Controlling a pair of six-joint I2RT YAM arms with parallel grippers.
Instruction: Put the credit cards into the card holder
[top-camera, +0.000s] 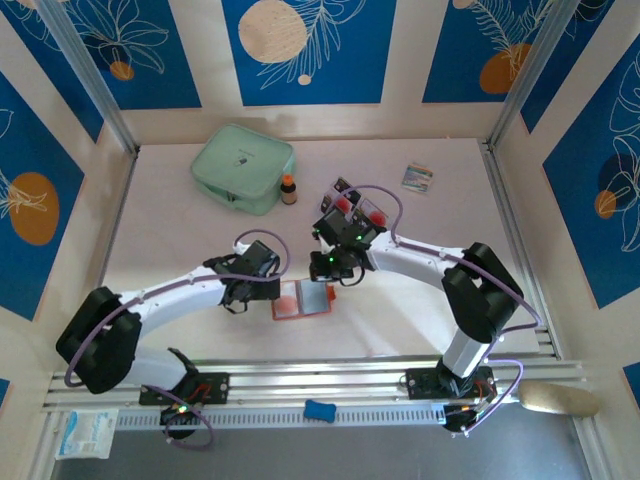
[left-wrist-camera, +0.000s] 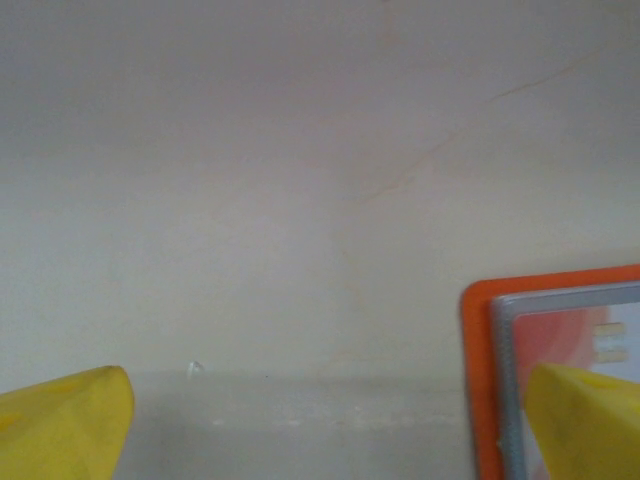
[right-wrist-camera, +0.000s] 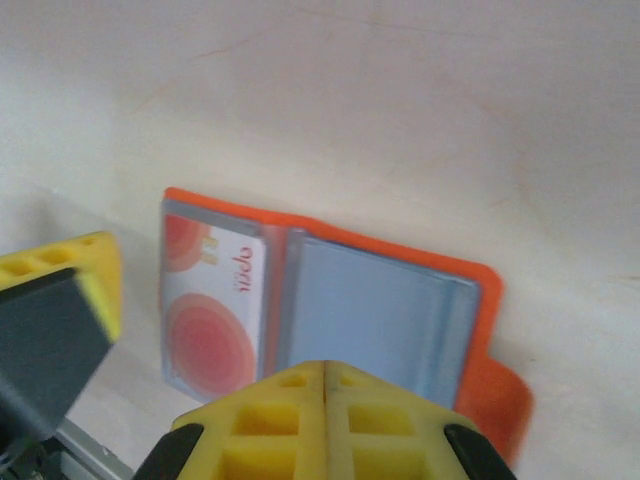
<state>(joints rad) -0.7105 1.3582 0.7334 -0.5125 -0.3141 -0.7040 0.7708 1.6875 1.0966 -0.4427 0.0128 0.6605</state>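
**Yellow fingers (right-wrist-camera: 290, 415) closed over the open card holder (right-wrist-camera: 400, 300)**

Seen from the right wrist, the right arm's jaws are shut together with nothing between them, poised just above the holder's near edge; the holder lies spread flat on the worktop (top-camera: 180, 240), between the two wrists near the front; a pale card (right-wrist-camera: 215, 300) with red round marks is lodged in its left pocket, and the grey right pocket looks bare. The left arm's jaws stand wide apart and grip nothing; one finger (left-wrist-camera: 65, 420) is over bare worktop, the other over the holder's corner, and contact there cannot be told. More credit cards (top-camera: 350, 205) lie further back, just beyond the right wrist, well apart from the mint-green pouch (top-camera: 243, 167) and the small bottle (top-camera: 288, 189).

One insertion is judged complete; the step in hand is the changeover to another card. The right jaws would need to be opened and carried back; a thin, flat card must be caught by its edge; the holder may need steadying by the left jaws.
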